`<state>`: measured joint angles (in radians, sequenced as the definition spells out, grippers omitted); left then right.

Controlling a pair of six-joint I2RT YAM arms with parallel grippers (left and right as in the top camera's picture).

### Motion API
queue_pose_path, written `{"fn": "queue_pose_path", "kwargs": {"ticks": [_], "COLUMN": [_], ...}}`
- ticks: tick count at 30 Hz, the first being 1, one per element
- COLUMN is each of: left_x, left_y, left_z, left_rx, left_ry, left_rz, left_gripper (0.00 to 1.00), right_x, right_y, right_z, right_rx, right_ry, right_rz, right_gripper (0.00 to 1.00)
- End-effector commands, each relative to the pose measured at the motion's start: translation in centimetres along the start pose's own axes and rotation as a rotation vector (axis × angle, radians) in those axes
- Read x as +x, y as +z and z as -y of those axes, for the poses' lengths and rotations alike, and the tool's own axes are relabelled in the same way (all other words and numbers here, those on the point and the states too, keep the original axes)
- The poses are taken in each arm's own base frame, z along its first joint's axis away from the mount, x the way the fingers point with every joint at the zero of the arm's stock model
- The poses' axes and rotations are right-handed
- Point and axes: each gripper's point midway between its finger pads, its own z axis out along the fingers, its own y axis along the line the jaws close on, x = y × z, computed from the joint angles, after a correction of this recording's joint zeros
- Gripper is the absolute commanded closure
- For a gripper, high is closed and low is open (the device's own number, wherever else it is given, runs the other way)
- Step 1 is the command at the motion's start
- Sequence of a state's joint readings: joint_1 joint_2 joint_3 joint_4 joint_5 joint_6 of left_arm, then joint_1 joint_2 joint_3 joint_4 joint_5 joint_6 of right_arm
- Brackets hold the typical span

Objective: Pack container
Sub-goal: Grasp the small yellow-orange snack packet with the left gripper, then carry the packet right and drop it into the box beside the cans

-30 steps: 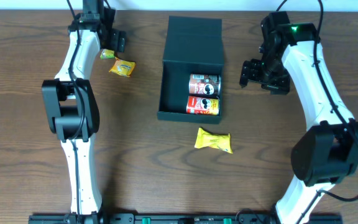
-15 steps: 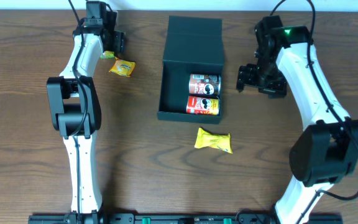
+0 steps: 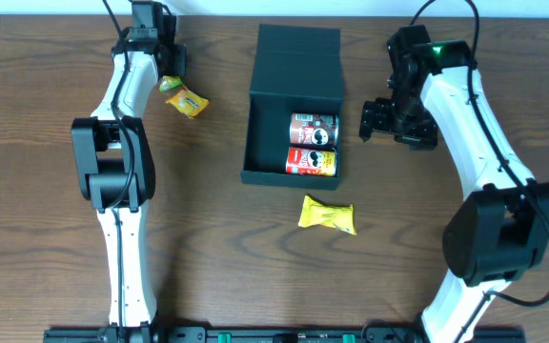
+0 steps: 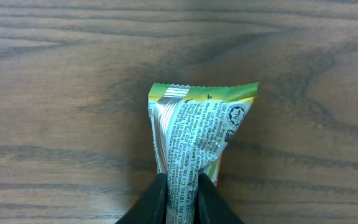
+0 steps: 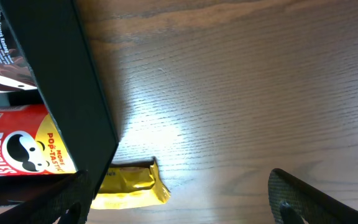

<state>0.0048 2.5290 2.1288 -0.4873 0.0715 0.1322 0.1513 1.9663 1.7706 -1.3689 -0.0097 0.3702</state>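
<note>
The container (image 3: 292, 107) is a dark teal box in the middle of the table, its flap lid (image 3: 297, 57) folded open at the back. Two Pringles cans lie inside, a brown one (image 3: 314, 128) and a red-yellow one (image 3: 311, 162). At the far left my left gripper (image 3: 167, 78) is shut on a small green-and-yellow snack packet (image 4: 194, 134), the black fingertips (image 4: 154, 202) pinching its lower end. My right gripper (image 3: 397, 125) hangs open just right of the container. Its wrist view shows the box wall (image 5: 73, 81), the red can (image 5: 17, 146) and a yellow packet (image 5: 129, 183).
A yellow packet (image 3: 188, 102) lies on the wood beside the left gripper. Another yellow packet (image 3: 327, 215) lies in front of the container's near wall. Both arm bases stand at the near table edge.
The left gripper has closed onto the small packet. The right arm has drifted slightly left toward the container, jaws staying wide.
</note>
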Motion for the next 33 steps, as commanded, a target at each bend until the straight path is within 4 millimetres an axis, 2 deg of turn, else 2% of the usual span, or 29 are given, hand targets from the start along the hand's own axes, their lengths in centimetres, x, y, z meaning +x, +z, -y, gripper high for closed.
{"fn": "queue_pose_path", "kwargs": {"ticks": [1,10,14,20,22,26,28,31,33], "left_x": [-0.1,-0.8,-2.0,-5.2,-5.5,-5.6,-5.5,-4.4,-3.6], "left_y": [0.6,0.5,-0.5,-4.8,-6.5,-9.2,-10.9,-13.2,-14.0], "left_z": [-0.2,-0.2,-0.2,-0.3,0.1,1.8,3.2,5.2,6.4], "left_rx": [-0.002,-0.004,-0.002,-0.002,0.019,0.097,0.159,0.203,0.213], "left_ry": [-0.001,-0.018,-0.06,-0.059,-0.062,-0.065,-0.072,-0.104,-0.095], "left_rz": [0.006,0.03,0.046,0.053,0.032,-0.009,-0.032,-0.1,-0.139], "left_gripper": [0.92,0.95,0.94,0.94,0.94,0.94,0.94,0.94,0.94], "right_x": [0.2,-0.2,-0.3,-0.5,-0.9,-1.6,-1.8,-2.0,-2.1], "right_y": [-0.4,-0.4,-0.4,-0.4,-0.4,-0.5,-0.6,-0.6,-0.6], "right_z": [0.0,-0.2,-0.2,-0.3,-0.5,-1.1,-1.6,-1.8,-1.6], "right_rx": [0.006,-0.001,-0.003,-0.007,-0.013,-0.044,-0.076,-0.096,-0.096], "right_ry": [-0.02,-0.019,-0.019,-0.016,-0.016,-0.009,-0.009,-0.005,0.0], "right_rz": [0.013,0.029,0.034,0.044,0.058,0.084,0.09,0.094,0.095], "right_gripper": [0.09,0.08,0.08,0.06,0.05,0.04,0.04,0.04,0.04]}}
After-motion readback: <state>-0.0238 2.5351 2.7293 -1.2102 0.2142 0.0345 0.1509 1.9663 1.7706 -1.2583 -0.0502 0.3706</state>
